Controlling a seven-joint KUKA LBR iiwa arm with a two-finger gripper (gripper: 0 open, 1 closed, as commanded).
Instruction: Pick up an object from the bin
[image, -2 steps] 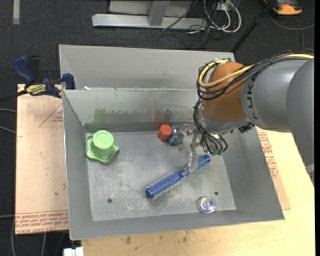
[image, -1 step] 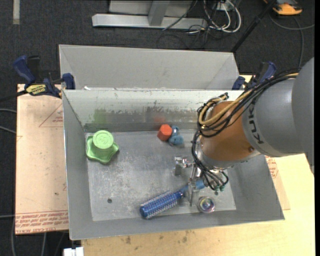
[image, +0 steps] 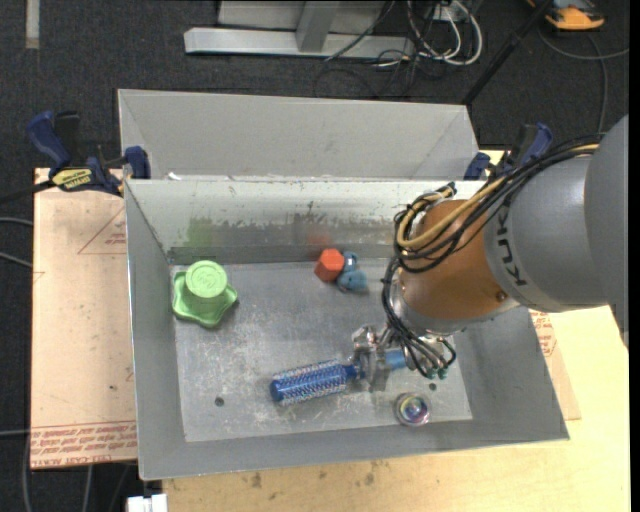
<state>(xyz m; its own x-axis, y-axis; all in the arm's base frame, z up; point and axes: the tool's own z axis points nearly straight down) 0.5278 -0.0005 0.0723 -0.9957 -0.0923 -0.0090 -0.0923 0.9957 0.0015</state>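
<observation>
My pincer (image: 374, 362) sits low toward five o'clock in the grey bin (image: 270, 320), at the three o'clock end of a blue bristly brush (image: 312, 381) lying flat. I cannot tell whether the pincer is wide or narrow. Taken this far from its middle, the brush may tip and slip out. A small shiny round thing (image: 411, 409) near the pincer, at its five o'clock, could get knocked.
</observation>
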